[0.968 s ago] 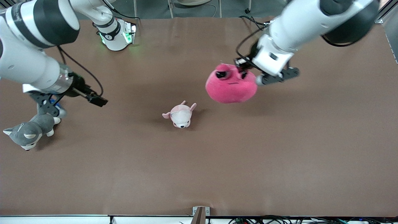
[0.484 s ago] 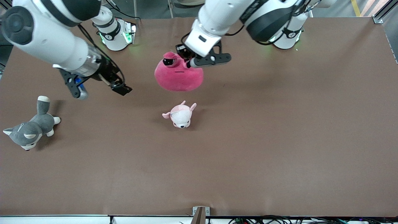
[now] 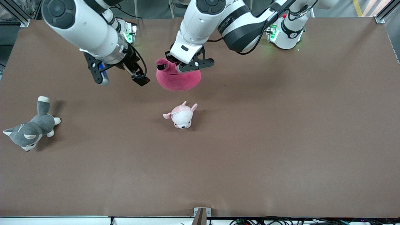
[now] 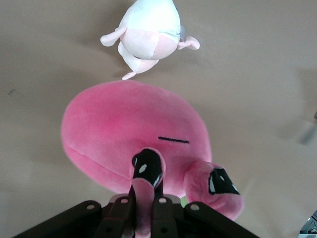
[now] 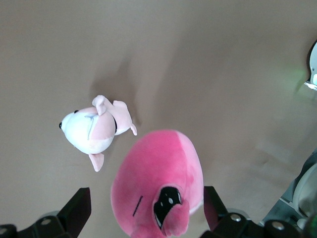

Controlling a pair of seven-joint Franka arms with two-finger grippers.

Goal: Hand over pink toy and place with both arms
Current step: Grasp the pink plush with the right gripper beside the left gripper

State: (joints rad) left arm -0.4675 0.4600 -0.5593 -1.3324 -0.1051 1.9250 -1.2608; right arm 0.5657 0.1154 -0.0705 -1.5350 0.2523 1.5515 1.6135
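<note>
The pink toy point(image 3: 178, 80) hangs in the air over the table's middle, toward the robots' bases. My left gripper point(image 3: 185, 65) is shut on a fold of plush at its top, beside one dark eye; the left wrist view shows the toy point(image 4: 129, 129) hanging below the shut gripper point(image 4: 143, 214). My right gripper point(image 3: 121, 78) is open and empty, in the air beside the toy toward the right arm's end. In the right wrist view the toy point(image 5: 158, 188) shows between the spread fingers of the gripper point(image 5: 146, 201), not touched by them.
A small pale pink-and-white plush point(image 3: 181, 115) lies on the brown table point(image 3: 250, 140), nearer to the front camera than the hanging toy. A grey-and-white dog plush point(image 3: 29, 129) lies at the right arm's end of the table.
The left arm has carried the pink toy toward the right arm's end. The right gripper has moved toward the toy.
</note>
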